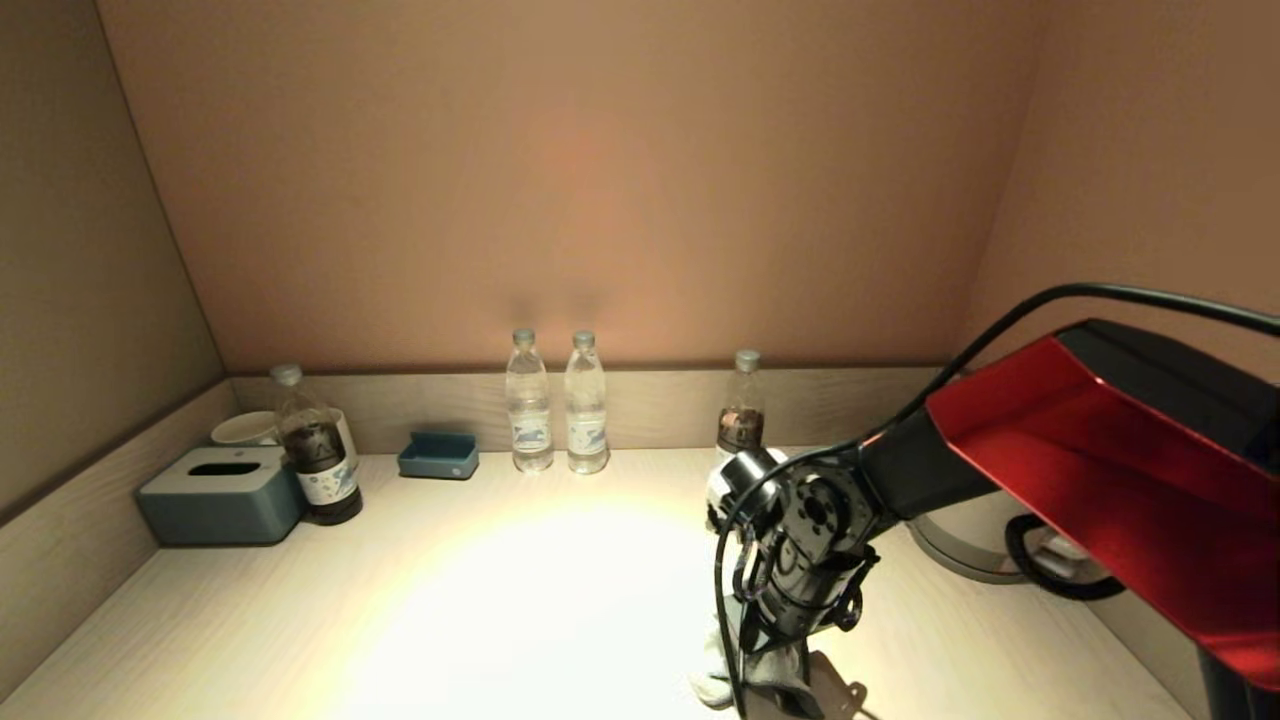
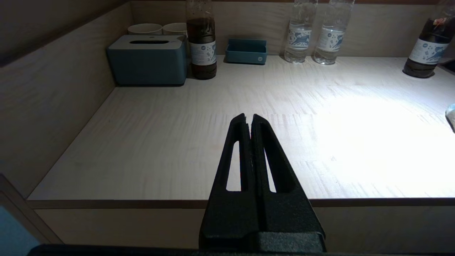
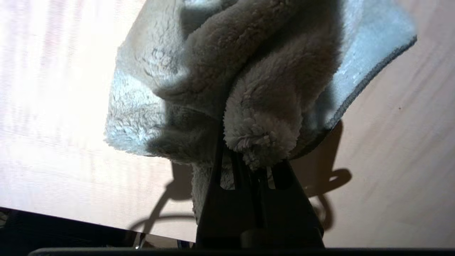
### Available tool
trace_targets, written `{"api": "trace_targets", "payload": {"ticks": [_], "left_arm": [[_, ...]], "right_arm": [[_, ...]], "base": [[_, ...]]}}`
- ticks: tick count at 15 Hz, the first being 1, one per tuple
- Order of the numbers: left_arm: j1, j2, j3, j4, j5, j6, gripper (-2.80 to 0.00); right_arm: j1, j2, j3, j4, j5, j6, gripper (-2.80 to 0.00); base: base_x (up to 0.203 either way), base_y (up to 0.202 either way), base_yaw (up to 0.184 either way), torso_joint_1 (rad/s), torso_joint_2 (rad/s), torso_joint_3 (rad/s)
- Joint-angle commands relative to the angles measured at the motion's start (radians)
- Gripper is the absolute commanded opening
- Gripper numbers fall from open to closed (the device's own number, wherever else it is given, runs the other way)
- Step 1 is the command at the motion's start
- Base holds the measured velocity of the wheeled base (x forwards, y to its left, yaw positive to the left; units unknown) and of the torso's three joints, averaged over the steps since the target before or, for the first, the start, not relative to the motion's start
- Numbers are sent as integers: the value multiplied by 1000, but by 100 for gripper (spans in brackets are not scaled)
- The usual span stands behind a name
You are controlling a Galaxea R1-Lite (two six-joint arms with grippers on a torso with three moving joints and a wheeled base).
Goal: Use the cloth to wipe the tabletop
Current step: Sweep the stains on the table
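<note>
- Head view: the right arm reaches in from the right side, and its right gripper (image 1: 790,680) is low at the near edge of the tabletop (image 1: 500,600). A pale cloth (image 1: 722,672) shows under and beside it, lying on the wood near the front edge. The fingers themselves are mostly hidden here by the wrist.
- Head view: along the back wall stand two clear water bottles (image 1: 556,410) side by side, one dark bottle (image 1: 742,412) behind the arm, and another dark bottle (image 1: 316,450) just beside a blue tissue box (image 1: 222,492). A small blue tray (image 1: 438,455) lies between that bottle and the clear ones. A round white appliance (image 1: 965,545), perhaps a kettle, stands at the right, partly hidden by the arm.
- Left wrist view: the left gripper (image 2: 248,119) hangs at the front edge of the tabletop, its two fingers pressed together with nothing between them.
- Right wrist view: the black fingers (image 3: 227,199) are closed on a fold of the fluffy cloth (image 3: 199,71), and the rest of it is bunched around them.
</note>
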Motion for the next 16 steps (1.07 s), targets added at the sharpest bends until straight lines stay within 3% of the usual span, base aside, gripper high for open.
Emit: {"api": "trace_targets", "payload": {"ticks": [1,16], "left_arm": [[0,0,-1,0,0,-1,-280],[0,0,-1,0,0,-1,-280]], "right_arm": [[24,19,-25,2,3,1,-280],[185,213,-375,0,59,-1,-280]], "base": [[0,0,0,0,0,0],[0,0,0,0,0,0]]}}
